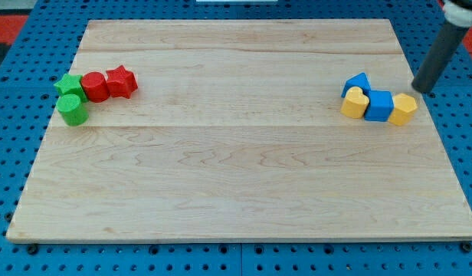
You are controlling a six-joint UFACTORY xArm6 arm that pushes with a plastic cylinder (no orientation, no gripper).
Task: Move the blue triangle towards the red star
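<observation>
The blue triangle [358, 83] lies at the view's right, at the top left of a cluster with a yellow heart [354, 103], a blue cube [379, 105] and a yellow hexagon block [403, 110]. The red star [121, 81] lies far off at the view's left. My tip [421, 90] is at the view's right, just above and right of the yellow hexagon block, about 80 px right of the blue triangle and not touching it.
A red cylinder [95, 87] touches the red star's left side. A green star [68, 85] and a green cylinder [72, 110] sit left of it. The wooden board [236, 176] lies on a blue pegboard.
</observation>
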